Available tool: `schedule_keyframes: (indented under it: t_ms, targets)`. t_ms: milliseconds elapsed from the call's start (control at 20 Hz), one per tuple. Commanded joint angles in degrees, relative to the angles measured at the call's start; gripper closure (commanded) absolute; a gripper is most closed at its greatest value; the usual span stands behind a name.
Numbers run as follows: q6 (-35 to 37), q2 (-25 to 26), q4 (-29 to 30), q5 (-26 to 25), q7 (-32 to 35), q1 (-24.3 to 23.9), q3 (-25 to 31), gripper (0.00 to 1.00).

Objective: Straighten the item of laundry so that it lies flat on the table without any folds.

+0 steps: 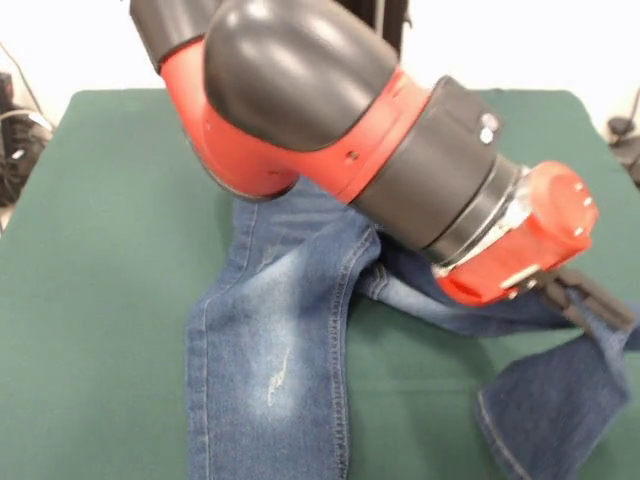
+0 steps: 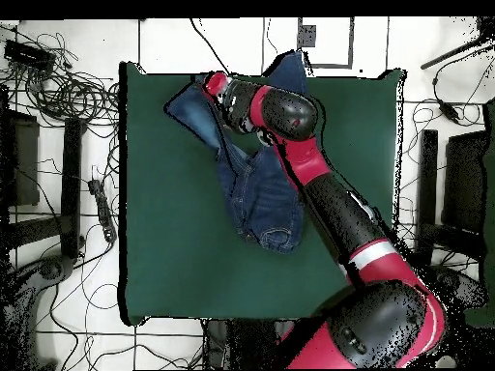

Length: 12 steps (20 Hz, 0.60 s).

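the jeans (image 1: 265, 370) lie on the green table (image 1: 100, 250), one leg fairly flat toward the camera, the other kinked sideways and rumpled at its hem, so most smoothing is left by my reckoning. the gripper holds that leg up near its hem; its fingers are closed on the cloth. the arm (image 1: 330, 110) hides the waistband.

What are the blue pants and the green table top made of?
The jeans look like blue denim: a woven cloth, faded pale on the thigh, with light stitched seams and soft folds. The table top looks like matte dark green felt or a similar fabric, since it shows no shine; the exact material is unclear.
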Motion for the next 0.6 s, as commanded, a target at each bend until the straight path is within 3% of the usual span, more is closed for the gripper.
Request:
schedule_keyframes:
  t_ms: [50,300,600]
  targets:
    - [-4.80,12.30,1.43,-4.62,-7.00,-2.28,9.60,1.00]
    - [-4.47,15.44,-3.32,-10.44,-10.23,-2.23,8.57,1.00]
    - [-2.22,11.37,-7.71,-20.82,-7.07,1.88,-3.22,1.00]
